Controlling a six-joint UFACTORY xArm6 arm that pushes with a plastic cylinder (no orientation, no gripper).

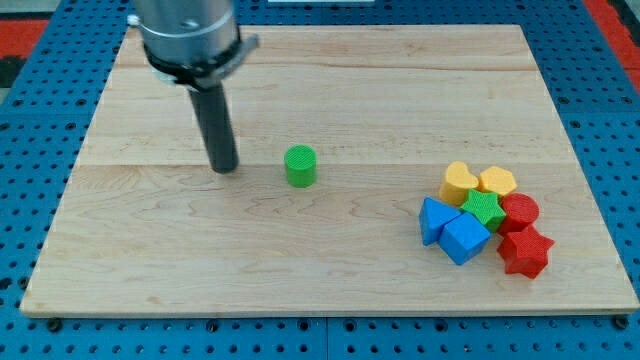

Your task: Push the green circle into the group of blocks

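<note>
The green circle (299,165) stands alone on the wooden board, left of the view's middle. My tip (224,168) rests on the board to the left of it, a short gap apart, not touching. The group of blocks sits at the view's lower right: a yellow heart (458,181), a yellow hexagon (497,181), a green star (485,208), a red circle (520,211), a red star (524,250), a blue triangle (433,218) and a blue cube (465,238), all packed together.
The wooden board (150,260) lies on a blue pegboard table (30,130). The arm's grey housing (190,35) hangs over the board's upper left. The group sits close to the board's right edge.
</note>
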